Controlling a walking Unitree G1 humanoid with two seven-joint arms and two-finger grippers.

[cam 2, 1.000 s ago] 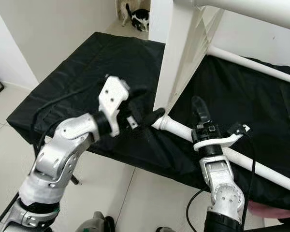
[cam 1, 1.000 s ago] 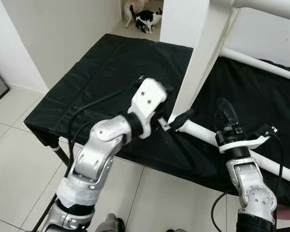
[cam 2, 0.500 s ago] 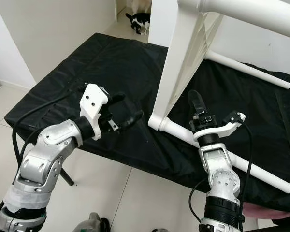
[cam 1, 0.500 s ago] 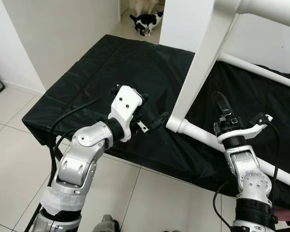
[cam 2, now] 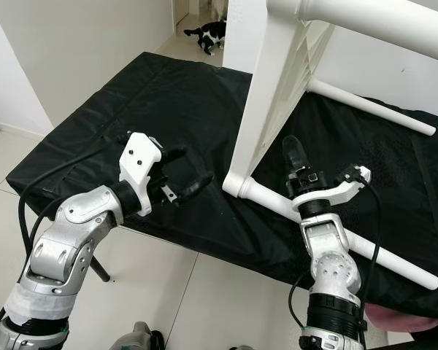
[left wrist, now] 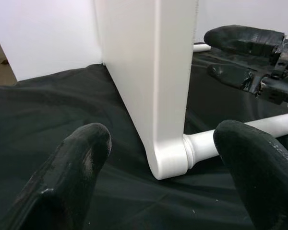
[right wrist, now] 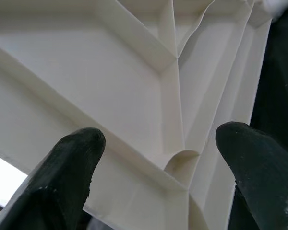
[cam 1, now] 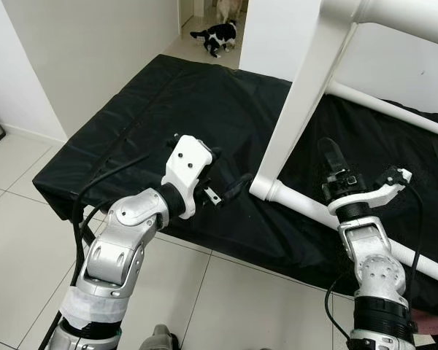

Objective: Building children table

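Note:
A white children's table stands on its side, its top panel upright on a black-covered platform. One white leg lies along the cover from the panel's lower corner; another leg runs behind. My left gripper hovers open just left of that corner, apart from it. In the left wrist view the corner sits ahead between the fingertips. My right gripper points about level, open, beside the lying leg and faces the ribbed underside of the panel.
A black-and-white cat stands on the floor in the doorway behind the platform. White walls close the left and back. Tiled floor lies to the left and in front of the platform's near edge.
My left gripper has drawn back to the left, away from the table's lower corner that it was at a second ago. The right gripper has barely moved. The cat has shifted.

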